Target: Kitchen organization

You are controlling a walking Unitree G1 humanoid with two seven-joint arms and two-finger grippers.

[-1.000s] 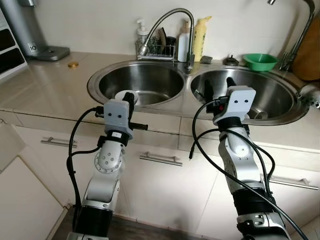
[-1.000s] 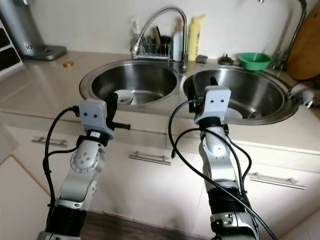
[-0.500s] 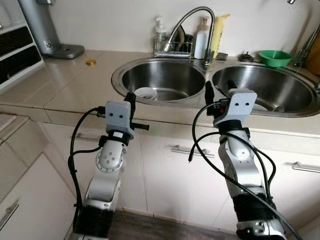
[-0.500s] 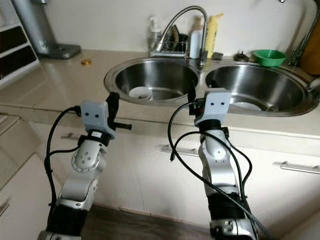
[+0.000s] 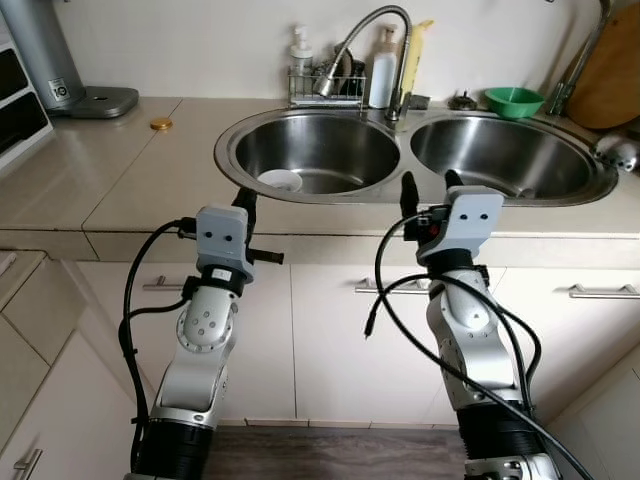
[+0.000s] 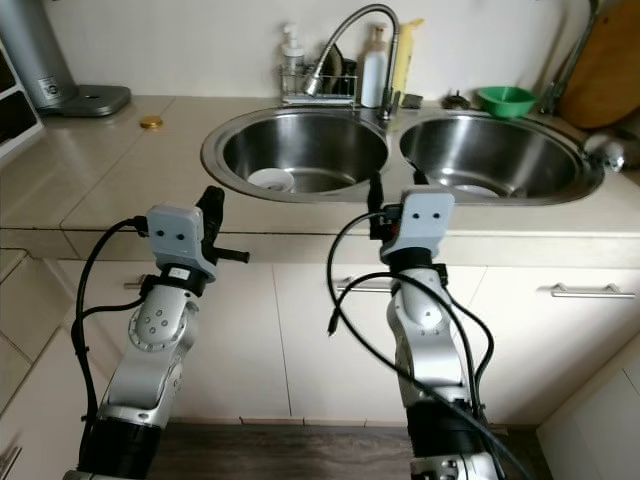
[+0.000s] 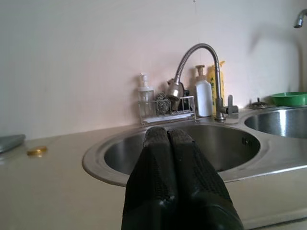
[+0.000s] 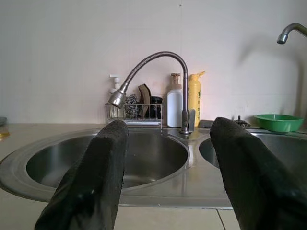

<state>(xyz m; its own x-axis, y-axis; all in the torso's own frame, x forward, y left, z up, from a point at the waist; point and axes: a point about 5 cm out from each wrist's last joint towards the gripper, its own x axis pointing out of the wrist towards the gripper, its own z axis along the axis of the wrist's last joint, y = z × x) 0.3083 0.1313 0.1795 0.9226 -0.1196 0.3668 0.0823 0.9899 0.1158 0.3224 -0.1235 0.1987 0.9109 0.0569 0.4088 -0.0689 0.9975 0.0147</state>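
Observation:
A double steel sink (image 5: 405, 150) is set in the beige counter in front of me. In its left basin lies a small white bowl (image 5: 279, 180). A green bowl (image 5: 513, 100) stands on the counter behind the right basin. My left gripper (image 5: 245, 197) is held up before the counter edge, short of the left basin; its fingers (image 7: 158, 143) are shut together on nothing. My right gripper (image 5: 428, 182) is raised in front of the strip between the basins, open and empty, with its fingers (image 8: 103, 158) wide apart.
A bendy faucet (image 5: 365, 35) arches over the sink, beside a wire rack (image 5: 320, 90) with soap bottles. A gold lid (image 5: 160, 124) and a grey appliance (image 5: 55, 60) are at the left. A wooden board (image 5: 612, 70) leans at the far right. Cabinet doors with handles (image 5: 600, 291) are below the counter.
The whole picture has shifted: the camera has drawn back from the counter, so more cabinet front shows. Both arms keep the same raised pose and the same finger states.

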